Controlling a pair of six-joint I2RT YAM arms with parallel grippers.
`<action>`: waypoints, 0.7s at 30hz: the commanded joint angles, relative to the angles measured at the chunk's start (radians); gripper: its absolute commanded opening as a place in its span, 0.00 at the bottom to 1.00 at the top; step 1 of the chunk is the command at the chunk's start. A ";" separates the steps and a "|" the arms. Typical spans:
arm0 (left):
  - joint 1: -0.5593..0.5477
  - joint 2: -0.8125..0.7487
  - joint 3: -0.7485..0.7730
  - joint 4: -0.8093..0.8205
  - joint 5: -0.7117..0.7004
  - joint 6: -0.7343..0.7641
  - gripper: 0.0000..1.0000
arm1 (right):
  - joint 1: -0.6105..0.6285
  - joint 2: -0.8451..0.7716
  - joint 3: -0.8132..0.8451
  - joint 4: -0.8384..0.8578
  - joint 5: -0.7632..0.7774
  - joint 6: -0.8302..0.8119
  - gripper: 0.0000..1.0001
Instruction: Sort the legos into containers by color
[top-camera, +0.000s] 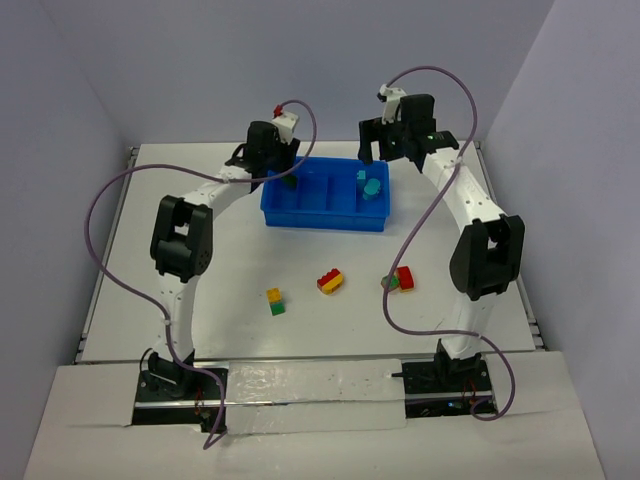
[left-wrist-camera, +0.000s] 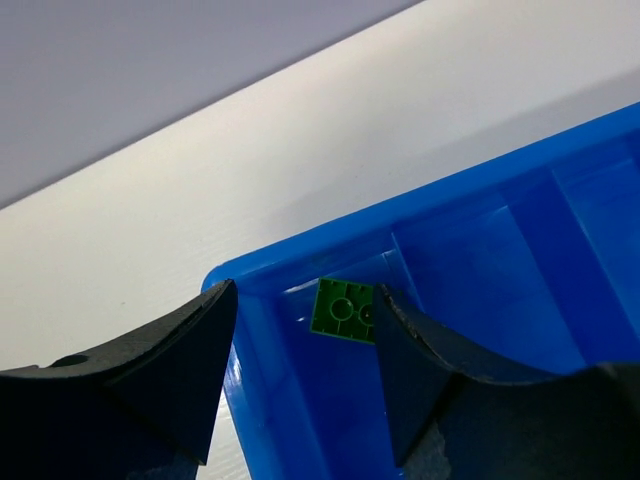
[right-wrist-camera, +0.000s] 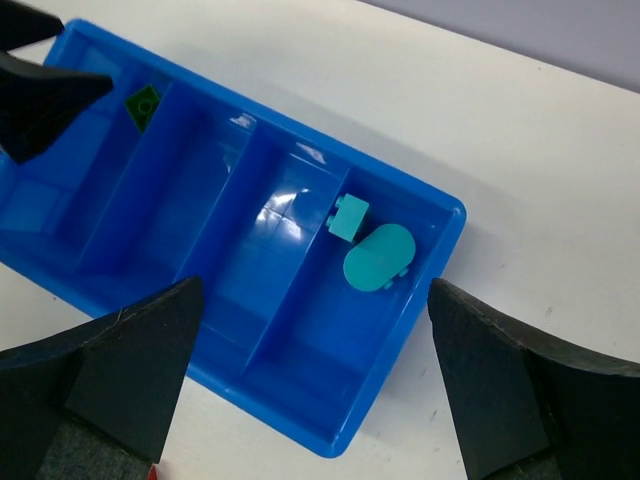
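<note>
Hanging over the blue tray (top-camera: 325, 218), the left jaws stand parted above a green brick (left-wrist-camera: 343, 310) lying in its end compartment, while the right jaws are wide open above two teal bricks (right-wrist-camera: 380, 257) in the opposite end.

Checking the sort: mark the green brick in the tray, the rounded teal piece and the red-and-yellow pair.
green brick (left-wrist-camera: 343, 310): left wrist view, its visible face.
rounded teal piece (right-wrist-camera: 379, 257): right wrist view, its top.
red-and-yellow pair (top-camera: 329, 281): top external view, its middle.
</note>
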 joint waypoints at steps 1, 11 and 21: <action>-0.007 -0.179 0.043 -0.041 0.071 -0.019 0.67 | -0.002 -0.124 -0.056 -0.020 -0.031 -0.093 1.00; 0.064 -0.535 -0.255 -0.226 0.547 -0.009 0.80 | -0.035 -0.312 -0.311 -0.402 -0.197 -0.501 0.99; 0.086 -0.742 -0.506 -0.218 0.576 -0.090 0.80 | 0.069 -0.393 -0.577 -0.450 -0.187 -0.489 0.81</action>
